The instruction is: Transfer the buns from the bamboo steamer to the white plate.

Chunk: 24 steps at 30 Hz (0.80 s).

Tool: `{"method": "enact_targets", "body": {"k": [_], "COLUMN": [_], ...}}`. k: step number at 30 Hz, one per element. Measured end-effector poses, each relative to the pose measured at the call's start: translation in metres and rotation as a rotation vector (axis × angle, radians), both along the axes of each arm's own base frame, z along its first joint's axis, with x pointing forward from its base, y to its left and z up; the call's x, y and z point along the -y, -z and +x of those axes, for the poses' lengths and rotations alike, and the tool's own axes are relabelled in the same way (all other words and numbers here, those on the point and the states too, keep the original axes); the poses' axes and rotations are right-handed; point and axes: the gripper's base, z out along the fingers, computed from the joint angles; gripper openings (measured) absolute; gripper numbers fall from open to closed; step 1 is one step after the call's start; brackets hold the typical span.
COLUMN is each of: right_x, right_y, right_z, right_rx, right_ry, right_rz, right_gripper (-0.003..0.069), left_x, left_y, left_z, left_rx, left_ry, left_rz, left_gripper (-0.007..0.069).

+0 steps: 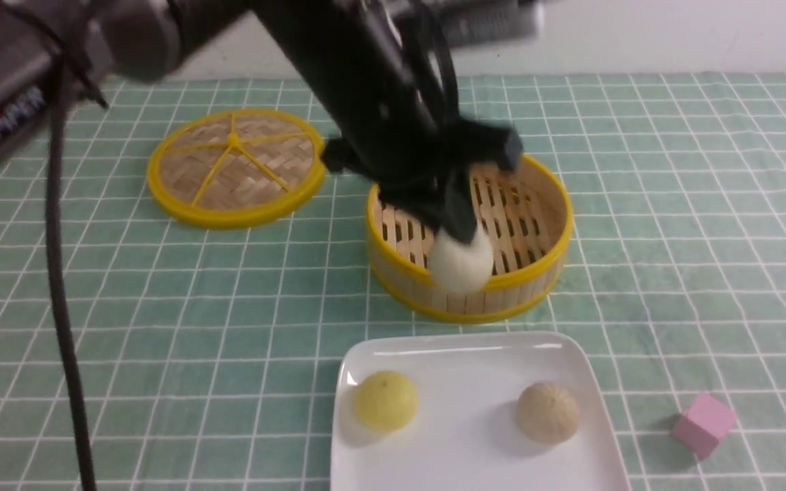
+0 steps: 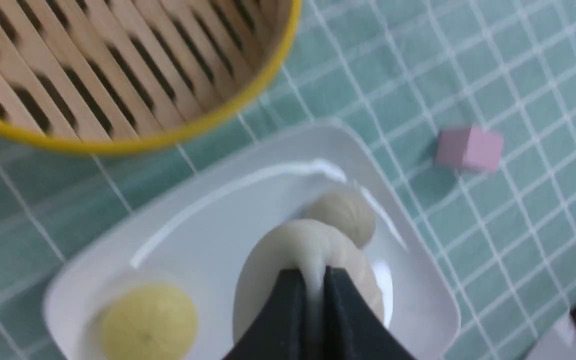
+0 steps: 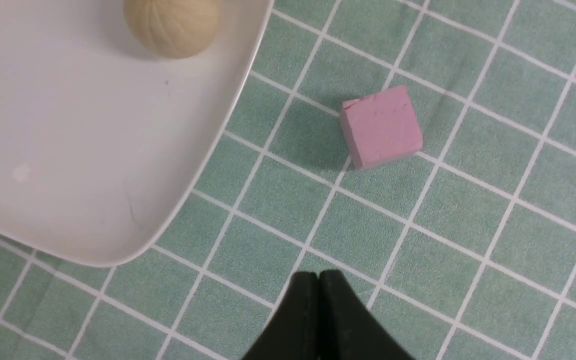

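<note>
1. The left gripper [image 1: 460,230] is seen reaching down over the bamboo steamer [image 1: 559,225]. Its jaws are clamped on the top of one held bun [image 1: 460,264]. The arm is blurred in the front view.
2. In the left wrist view the dark fingertips [image 2: 293,300] are pressed nearly together, and a ridge of pale dough is pinched up between them. The held bun [image 2: 308,260] hangs below the left gripper [image 2: 313,287].
3. In the front view the held bun is seen over the steamer's near rim, on its left side. Whether it touches the rim cannot be told. The slatted floor of the bamboo steamer [image 2: 118,75] is bare where visible.
4. The white plate [image 1: 464,443] is set on the near side of the steamer, apart from it. A second bun [image 1: 548,412] rests on the plate's right half, and a yellow ball [image 1: 385,400] on its left half. The two are well apart.
5. In the left wrist view the second bun [image 2: 348,215] and yellow ball [image 2: 149,320] are seen on the white plate [image 2: 208,210].
6. The right gripper [image 3: 319,280] hangs over the green checked tablecloth [image 3: 493,240], jaws pressed together with nothing between them.
7. A pink cube [image 3: 381,126] lies on the cloth just beside the white plate [image 3: 68,165], near the second bun [image 3: 171,25].
8. The woven lid [image 1: 236,167] lies flat to the left of the steamer, not touching it.
</note>
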Motion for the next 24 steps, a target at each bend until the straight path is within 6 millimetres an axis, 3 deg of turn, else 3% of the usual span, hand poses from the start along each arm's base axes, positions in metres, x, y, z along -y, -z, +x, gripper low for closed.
{"method": "enact_targets", "body": {"k": [2,3,8,13,19,23,24], "right_x": [0.0,0.0,0.0,0.002,0.016,0.033,0.034], "right_y": [0.0,0.0,0.0,0.0,-0.014,-0.028,-0.028], "right_z": [0.0,0.0,0.0,-0.006,-0.049,-0.099,-0.1], "right_rx": [0.003,0.005,0.005,-0.023,-0.018,0.155,0.163], "right_ry": [0.0,0.001,0.0,-0.006,-0.008,0.028,0.034], "right_rz": [-0.001,0.0,-0.003,-0.013,0.0,0.091,0.099], "right_gripper": [0.0013,0.0013,0.0015,0.0018,0.002,0.0025,0.0025], "left_x": [0.016,0.021,0.033,0.04,0.04,0.039,0.039], "left_y": [0.049,0.064,0.102,0.121,0.131,0.129,0.129], "left_z": [-0.02,-0.027,-0.041,-0.04,-0.035,-0.034,-0.034], "left_rx": [-0.068,-0.076,-0.05,-0.064,-0.058,-0.045,-0.044], "left_ry": [0.052,0.07,0.071,0.034,-0.025,-0.045,-0.044], "left_rz": [0.057,0.074,0.102,0.114,0.14,0.151,0.152], "left_gripper": [0.0034,0.0034,0.004,0.0057,0.0188,0.0354,0.0366]}}
